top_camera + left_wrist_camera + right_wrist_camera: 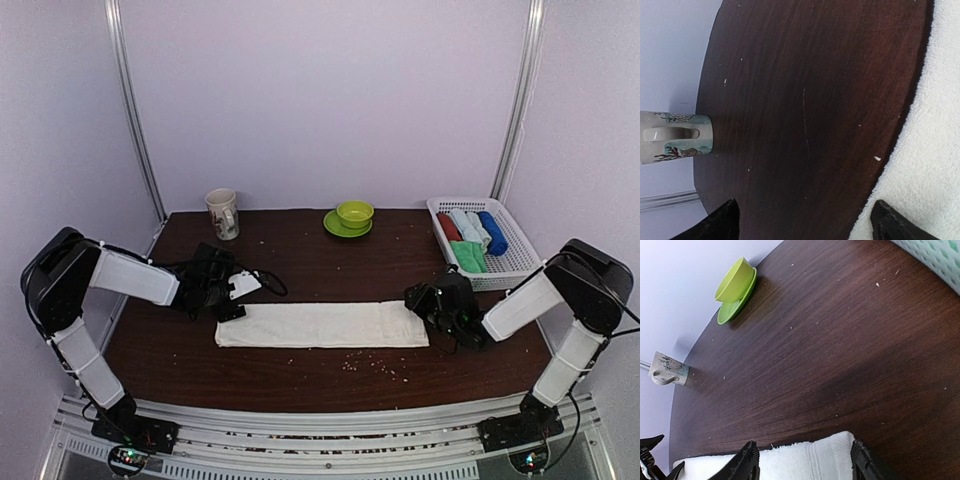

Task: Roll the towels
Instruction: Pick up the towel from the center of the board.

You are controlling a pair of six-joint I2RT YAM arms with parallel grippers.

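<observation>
Top view: cream towel point(322, 325) lies flat on the counter point(300, 375), long axis left–right. Left tool point(238, 298) sits at its left end, right tool point(424, 300) at its right end, both equally near. Green towel point(468, 257) is in the far-right basket point(520, 262).
Left wrist: tool spread wide, towel edge beneath one fingertip.
Right wrist: tool spread, straddling the towel's end, pinching nothing.

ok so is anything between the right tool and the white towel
Nothing visible. The right tool sits open at the right end of the cream-white towel, its edge between the fingers. The mug, green bowl and basket stand far back.
</observation>
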